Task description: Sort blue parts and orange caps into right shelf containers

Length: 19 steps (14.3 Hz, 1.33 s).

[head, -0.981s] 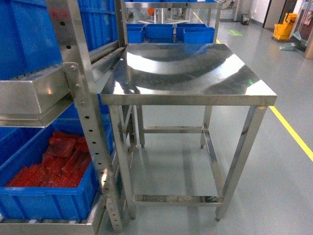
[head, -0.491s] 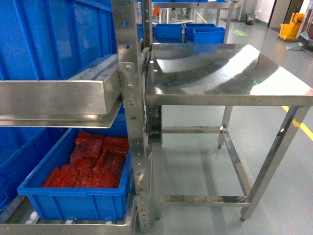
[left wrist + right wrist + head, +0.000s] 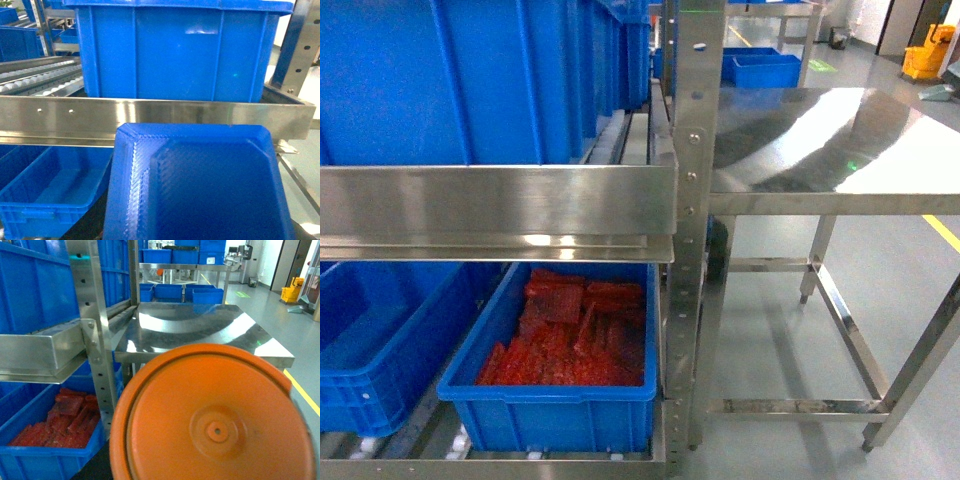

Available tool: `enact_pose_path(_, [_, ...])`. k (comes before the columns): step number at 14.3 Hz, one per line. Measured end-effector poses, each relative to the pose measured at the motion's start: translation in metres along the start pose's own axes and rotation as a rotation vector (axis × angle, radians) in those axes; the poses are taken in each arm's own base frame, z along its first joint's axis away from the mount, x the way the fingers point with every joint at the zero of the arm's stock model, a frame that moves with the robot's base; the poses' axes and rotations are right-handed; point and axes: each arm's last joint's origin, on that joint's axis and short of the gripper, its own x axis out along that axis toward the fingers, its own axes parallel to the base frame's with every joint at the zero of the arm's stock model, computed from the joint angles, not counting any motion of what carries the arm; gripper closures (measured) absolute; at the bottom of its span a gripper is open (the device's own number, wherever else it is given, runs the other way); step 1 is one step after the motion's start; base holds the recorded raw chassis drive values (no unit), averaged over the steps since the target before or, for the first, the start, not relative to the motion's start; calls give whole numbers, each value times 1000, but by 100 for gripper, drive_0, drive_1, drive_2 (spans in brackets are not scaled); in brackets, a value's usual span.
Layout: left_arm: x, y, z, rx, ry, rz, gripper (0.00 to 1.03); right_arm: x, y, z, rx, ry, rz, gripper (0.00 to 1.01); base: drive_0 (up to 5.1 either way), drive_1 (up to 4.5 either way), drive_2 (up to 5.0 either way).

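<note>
A blue part (image 3: 200, 185) with a textured, angular face fills the lower half of the left wrist view, hanging close before the camera and hiding the left gripper's fingers. In the right wrist view an orange cap (image 3: 215, 420) with a round, dimpled top does the same for the right gripper. Large blue containers (image 3: 470, 80) stand on the upper shelf level; one (image 3: 175, 50) is straight ahead of the blue part, behind a steel rail (image 3: 150, 117). Neither gripper shows in the head view.
On the lower level sit a blue bin of red pieces (image 3: 560, 400) and an empty blue bin (image 3: 50, 180). A perforated steel upright (image 3: 692, 200) separates the shelf from a shiny steel table (image 3: 840, 150). More blue bins (image 3: 172, 290) stand behind it. A yellow mop bucket (image 3: 928, 50) is far right.
The head view has swung left: the shelf and its blue bins now fill the left and centre, and the steel table has slid to the right edge.
</note>
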Motion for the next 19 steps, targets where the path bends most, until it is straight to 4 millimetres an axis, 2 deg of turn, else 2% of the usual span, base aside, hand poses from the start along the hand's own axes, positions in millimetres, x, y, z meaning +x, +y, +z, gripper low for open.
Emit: enact_pose_path(19, [0,0,0,0,0,2,60,0,0,0,0,0,0,57,-507,239,239])
